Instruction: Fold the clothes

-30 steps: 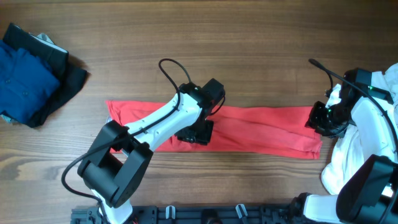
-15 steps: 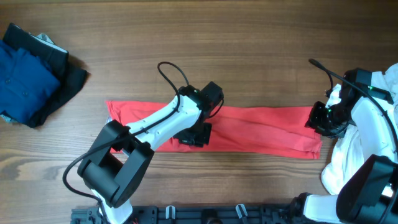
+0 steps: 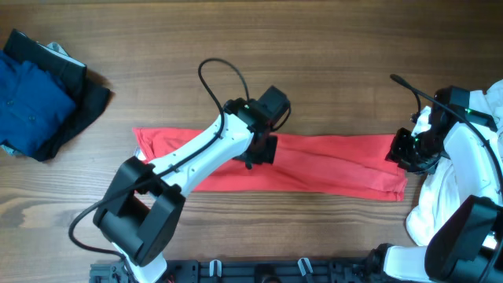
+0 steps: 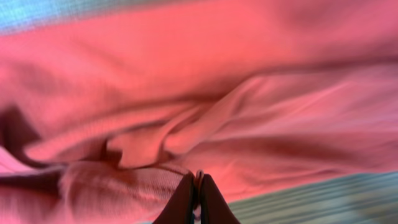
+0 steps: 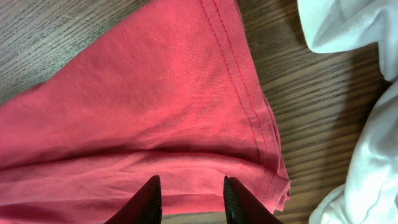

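The clothes, a red T-shirt (image 3: pixel 330 167), lie folded into a long strip across the middle of the wooden table. My left gripper (image 3: pixel 263 149) is over the strip's middle, shut on a small pinch of red fabric (image 4: pixel 198 177); the wrist view is filled with rumpled red cloth (image 4: pixel 205 93). Over the shirt's right end hangs my right gripper (image 3: pixel 409 153). In its wrist view the right gripper (image 5: pixel 193 190) is open, its fingers apart above the hemmed corner of the red shirt (image 5: pixel 155 106). No lettering shows.
A pile of blue and black garments (image 3: pixel 39 94) sits at the far left corner. A heap of white cloth (image 3: pixel 452 189) lies at the right edge, beside the shirt's end and seen as white cloth (image 5: pixel 348 25) in the right wrist view. Bare wood (image 3: pixel 314 63) lies beyond the strip.
My left gripper has shut on the red fabric and shifted a little toward the far side and right. The right arm has not moved.
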